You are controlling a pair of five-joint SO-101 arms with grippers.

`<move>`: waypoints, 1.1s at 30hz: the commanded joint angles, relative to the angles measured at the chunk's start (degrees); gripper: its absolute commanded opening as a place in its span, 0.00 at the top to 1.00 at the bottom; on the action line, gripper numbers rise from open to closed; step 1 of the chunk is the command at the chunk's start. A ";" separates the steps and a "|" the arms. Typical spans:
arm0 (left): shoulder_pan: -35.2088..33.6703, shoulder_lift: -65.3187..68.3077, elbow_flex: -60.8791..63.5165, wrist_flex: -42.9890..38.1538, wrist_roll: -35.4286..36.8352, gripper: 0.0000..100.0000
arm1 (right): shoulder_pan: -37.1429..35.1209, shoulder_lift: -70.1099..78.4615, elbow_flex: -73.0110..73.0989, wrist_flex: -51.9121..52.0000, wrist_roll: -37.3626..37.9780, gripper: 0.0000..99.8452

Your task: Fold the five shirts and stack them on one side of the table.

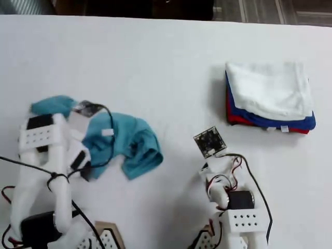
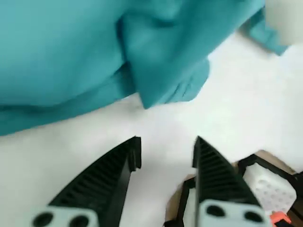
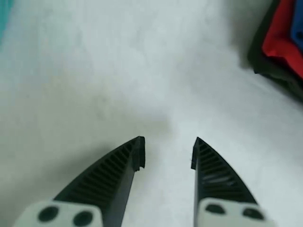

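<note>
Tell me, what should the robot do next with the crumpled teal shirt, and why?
Probably the left gripper should ease forward and close on the nearest edge of the teal shirt. Its jaws are open and empty just short of the cloth, and the shirt lies bunched and unfolded, apart from the folded stack.
</note>
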 commanded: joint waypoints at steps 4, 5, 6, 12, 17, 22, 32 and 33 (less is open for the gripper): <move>5.89 -1.58 3.30 -8.00 9.85 0.77 | -0.22 -1.27 -0.35 -0.48 -0.09 0.84; 6.77 -1.58 4.53 -9.41 12.22 0.77 | -0.22 -1.27 -0.35 -0.48 -0.09 0.84; 7.56 -1.58 5.67 -10.73 14.77 0.77 | -0.22 -1.27 -0.35 -0.48 0.00 0.84; 8.88 -1.58 10.77 -18.73 32.09 0.77 | -0.22 -1.27 -0.35 -0.48 0.00 0.84; 8.79 -1.58 10.86 -19.69 46.59 0.77 | -0.22 -1.27 -0.35 -0.48 0.00 0.84; 8.79 -1.49 11.38 -20.48 46.77 0.77 | -0.22 -1.27 -0.35 -0.48 -0.09 0.84; 8.70 -1.49 11.30 -21.54 37.19 0.93 | -0.22 -1.27 -0.35 -0.48 -0.09 0.84; 8.70 -1.49 11.38 -21.89 37.10 0.99 | -0.22 -1.27 -0.35 -0.48 -0.09 0.84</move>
